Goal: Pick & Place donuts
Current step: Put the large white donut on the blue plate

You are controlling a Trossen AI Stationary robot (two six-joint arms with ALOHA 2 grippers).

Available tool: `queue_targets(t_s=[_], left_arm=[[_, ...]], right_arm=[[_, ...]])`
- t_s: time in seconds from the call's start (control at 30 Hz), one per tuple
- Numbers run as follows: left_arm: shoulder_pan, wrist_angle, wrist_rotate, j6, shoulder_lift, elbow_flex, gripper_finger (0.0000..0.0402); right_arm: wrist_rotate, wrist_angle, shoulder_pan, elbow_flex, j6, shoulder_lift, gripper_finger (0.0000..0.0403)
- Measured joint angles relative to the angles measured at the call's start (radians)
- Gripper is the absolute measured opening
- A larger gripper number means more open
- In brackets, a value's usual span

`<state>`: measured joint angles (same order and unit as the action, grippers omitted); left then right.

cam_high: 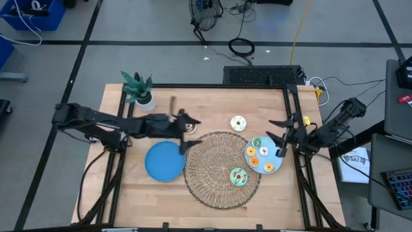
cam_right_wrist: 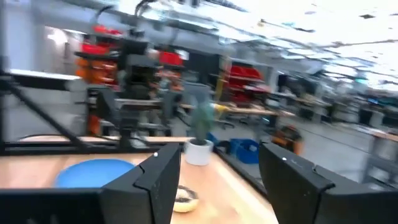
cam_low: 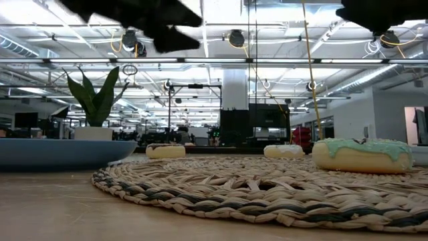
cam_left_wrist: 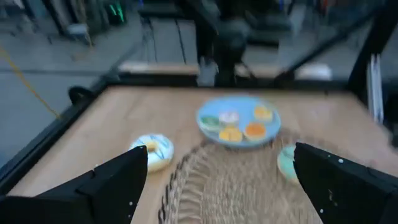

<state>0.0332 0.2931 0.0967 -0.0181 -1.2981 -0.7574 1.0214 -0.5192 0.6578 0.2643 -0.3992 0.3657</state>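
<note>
Even overhead light falls on the wooden table, where we see only soft, short shadows. At table height, bright ceiling strip lights glare and turn the arms into silhouettes. Both wrist views are smeared by blur; we find nothing sharp in them but the grippers' own fingers.

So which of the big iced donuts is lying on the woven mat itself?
The green-iced donut, at the round woven wicker mat's near right edge. The white-iced donut lies on bare wood beyond the mat.
</note>
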Motion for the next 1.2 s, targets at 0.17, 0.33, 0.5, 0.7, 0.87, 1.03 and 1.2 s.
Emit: queue_targets(t_s=[0.17,0.33,0.5,0.7,0.87,1.03,1.2], left_arm=[[-0.012,0.282,-0.001,-0.053,0.154,0.256,0.0397],[-0.009,0.377,0.007,-0.085,0.252,0.398,0.0397],[-0.009,0.418,0.008,-0.085,0.287,0.459,0.0397],[-0.009,0.482,0.038,-0.076,0.312,0.508,0.0397],[-0.009,0.573,0.070,-0.091,0.376,0.630,0.0397],[-0.009,0.653,0.075,-0.111,0.436,0.748,0.0397],[-0.007,0.545,0.134,-0.116,0.464,0.747,0.0397]], right_arm=[[0.102,0.220,-0.073,0.145,0.004,0.077,0.0196],[-0.041,0.540,-0.204,0.373,0.140,0.237,0.0194],[-0.367,0.934,-0.474,0.639,0.313,0.450,0.0178],[-0.681,1.063,-0.812,0.732,0.333,0.645,0.0156],[-0.767,1.011,-0.914,0.670,0.310,0.731,0.0156],[-0.765,1.001,-0.927,0.613,0.285,0.778,0.0152],[-0.767,0.962,-0.923,0.558,0.265,0.801,0.0140]])
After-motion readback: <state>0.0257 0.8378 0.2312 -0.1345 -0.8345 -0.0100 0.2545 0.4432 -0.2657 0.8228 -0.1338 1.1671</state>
